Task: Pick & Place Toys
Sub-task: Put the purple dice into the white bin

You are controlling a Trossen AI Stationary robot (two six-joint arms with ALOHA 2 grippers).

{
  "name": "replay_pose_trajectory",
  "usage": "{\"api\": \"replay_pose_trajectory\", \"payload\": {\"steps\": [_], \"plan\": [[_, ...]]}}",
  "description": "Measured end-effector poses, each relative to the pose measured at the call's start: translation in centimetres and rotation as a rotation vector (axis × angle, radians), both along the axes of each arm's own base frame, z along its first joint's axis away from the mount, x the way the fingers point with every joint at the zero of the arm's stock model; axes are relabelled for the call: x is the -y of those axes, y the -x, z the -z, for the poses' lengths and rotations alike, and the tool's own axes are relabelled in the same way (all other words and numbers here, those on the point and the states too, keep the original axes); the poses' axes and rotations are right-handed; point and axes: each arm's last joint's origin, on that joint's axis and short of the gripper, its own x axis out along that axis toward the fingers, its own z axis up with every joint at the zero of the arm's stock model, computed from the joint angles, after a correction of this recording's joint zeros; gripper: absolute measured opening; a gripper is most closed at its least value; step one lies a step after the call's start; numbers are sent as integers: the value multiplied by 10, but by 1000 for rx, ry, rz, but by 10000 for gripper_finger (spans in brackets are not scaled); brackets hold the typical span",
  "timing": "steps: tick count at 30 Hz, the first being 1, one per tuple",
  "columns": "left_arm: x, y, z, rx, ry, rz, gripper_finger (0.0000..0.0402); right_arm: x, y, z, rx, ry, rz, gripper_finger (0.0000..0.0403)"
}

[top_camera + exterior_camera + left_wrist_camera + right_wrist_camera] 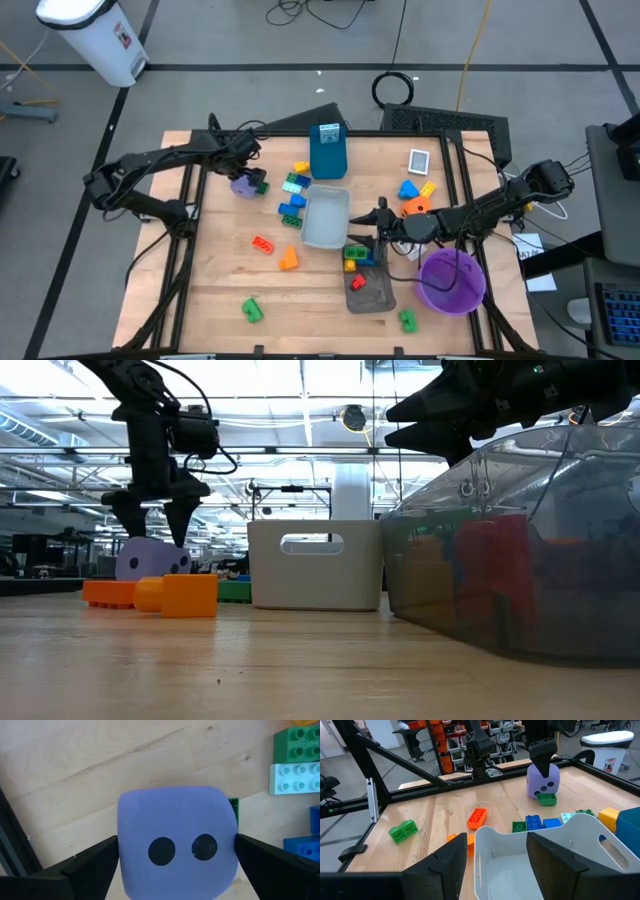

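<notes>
My left gripper (pixel 175 865) straddles the purple die (pixel 176 842) wide open, bricks nearby; right gripper (pixel 492 857) half-open, empty.

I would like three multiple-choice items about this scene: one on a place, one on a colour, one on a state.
1. Where is the left end effector?
A. over the purple die
B. over the bowl
C. inside the white tray

2. What colour is the bowl?
A. green
B. purple
C. yellow

3. How do the left fingers stand?
A. shut on a brick
B. shut, empty
C. open beside the die

Answers: 1 A, the high view shows it there; 2 B, the bowl is purple; 3 C, the left wrist view shows fingers on both sides.
</notes>
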Motion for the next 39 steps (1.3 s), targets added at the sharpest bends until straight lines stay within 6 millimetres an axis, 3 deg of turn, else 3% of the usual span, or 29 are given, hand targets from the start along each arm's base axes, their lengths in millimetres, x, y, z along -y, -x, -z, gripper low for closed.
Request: {"api": "replay_pose_trajectory", "payload": {"steps": [5, 39], "plan": [[-4, -5, 9, -31, 21, 24, 395, 0, 0, 0, -2, 1, 0, 196], [-6, -2, 10, -123, -72, 24, 394, 0, 0, 1, -7, 3, 0, 196]]}}
